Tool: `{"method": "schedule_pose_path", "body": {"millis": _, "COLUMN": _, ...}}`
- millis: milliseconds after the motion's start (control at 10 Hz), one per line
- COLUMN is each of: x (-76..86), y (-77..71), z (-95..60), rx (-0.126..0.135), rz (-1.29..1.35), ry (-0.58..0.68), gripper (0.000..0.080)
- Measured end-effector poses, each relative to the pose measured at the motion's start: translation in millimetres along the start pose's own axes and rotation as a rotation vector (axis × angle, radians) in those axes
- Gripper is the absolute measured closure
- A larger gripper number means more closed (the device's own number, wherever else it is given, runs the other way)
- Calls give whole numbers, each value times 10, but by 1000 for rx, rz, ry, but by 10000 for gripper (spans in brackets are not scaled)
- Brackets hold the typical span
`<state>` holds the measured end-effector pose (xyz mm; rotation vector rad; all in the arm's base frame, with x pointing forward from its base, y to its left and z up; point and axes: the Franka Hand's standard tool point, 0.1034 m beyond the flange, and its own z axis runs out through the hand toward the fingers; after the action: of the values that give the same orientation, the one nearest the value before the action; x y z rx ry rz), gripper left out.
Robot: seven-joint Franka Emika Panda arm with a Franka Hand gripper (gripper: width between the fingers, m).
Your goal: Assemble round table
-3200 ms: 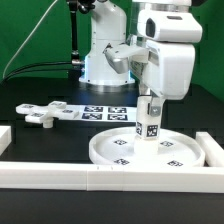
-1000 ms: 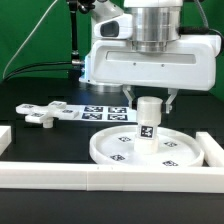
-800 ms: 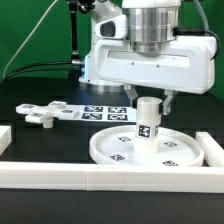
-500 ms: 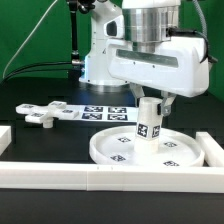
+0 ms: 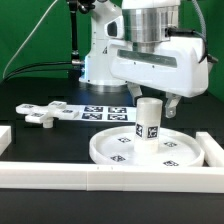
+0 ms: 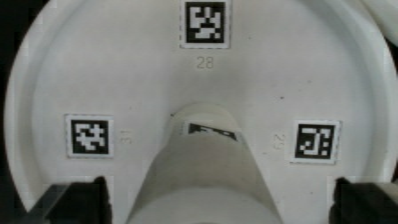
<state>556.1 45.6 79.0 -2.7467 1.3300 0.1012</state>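
The round disc (image 5: 128, 152) lies flat at the front of the table. The short post (image 5: 148, 122) stands upright on its middle. My gripper (image 5: 150, 104) is open and hangs over the post, with one finger on each side of its top. In the wrist view the post (image 6: 222, 175) rises between the dark fingertips (image 6: 79, 202), with a gap on both sides, and the disc (image 6: 125, 70) with its tags lies below. My gripper (image 6: 222, 205) holds nothing. The four-armed cross piece (image 5: 40, 113) lies at the exterior view's left.
The marker board (image 5: 100, 112) lies flat behind the disc. A long white rail (image 5: 90, 176) runs along the front, with shorter rails at the left (image 5: 5, 135) and right (image 5: 212, 150). The robot base (image 5: 100, 65) stands at the back.
My gripper held the post a few seconds ago with the hand turned sideways. The hand has since turned about the post and the fingers have come apart. The post has stayed upright on the disc.
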Motion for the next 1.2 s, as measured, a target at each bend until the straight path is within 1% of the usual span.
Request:
{"method": "schedule_pose_path", "body": {"millis": 400, "x": -4, "y": -2, "z": 1, "rx": 0, "rz": -291, "ry": 0, "gripper": 151}}
{"method": "schedule_pose_path", "body": {"millis": 500, "x": 3, "y": 4, "z": 0, "rx": -3, "rz": -363, "ry": 1, "gripper": 151}}
{"method": "schedule_pose_path", "body": {"millis": 600, "x": 44, "y": 14, "z": -8, "rx": -12, "rz": -544, "ry": 1, "gripper": 151}}
{"method": "schedule_pose_path", "body": {"millis": 700, "x": 56, "y": 16, "z": 8, "rx": -14, "rz": -659, "ry": 3, "gripper": 151}}
{"method": "schedule_pose_path", "body": {"millis": 900, "x": 40, "y": -2, "z": 13, "rx": -16, "rz": -896, "ry": 5, "gripper": 151}}
{"method": "schedule_pose_path", "body": {"millis": 1200, "x": 48, "y": 12, "z": 14, "rx": -14, "rz": -1058, "ry": 0, "gripper": 151}}
